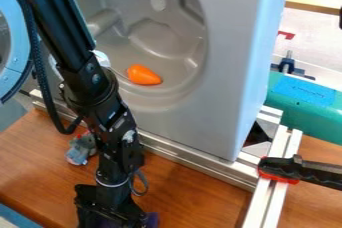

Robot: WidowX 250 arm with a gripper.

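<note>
The black gripper (110, 207) hangs low over the wooden table at the bottom edge, left of centre. Beside and partly behind its lower right part is a purple thing (153, 220); whether the two touch, I cannot tell. A small grey-blue plush toy (81, 148) with a bit of red lies on the table, left of the arm and above the gripper. In the round hollow of the grey unit (224, 122) rests an orange, cone-shaped object (143, 75).
Metal rails (190, 159) run along the unit's base and down its right side. A black and red clamp (300, 171) grips the rail at right. Behind it lies a teal case (310, 107). A light-blue curved panel (13, 52) stands at the far left.
</note>
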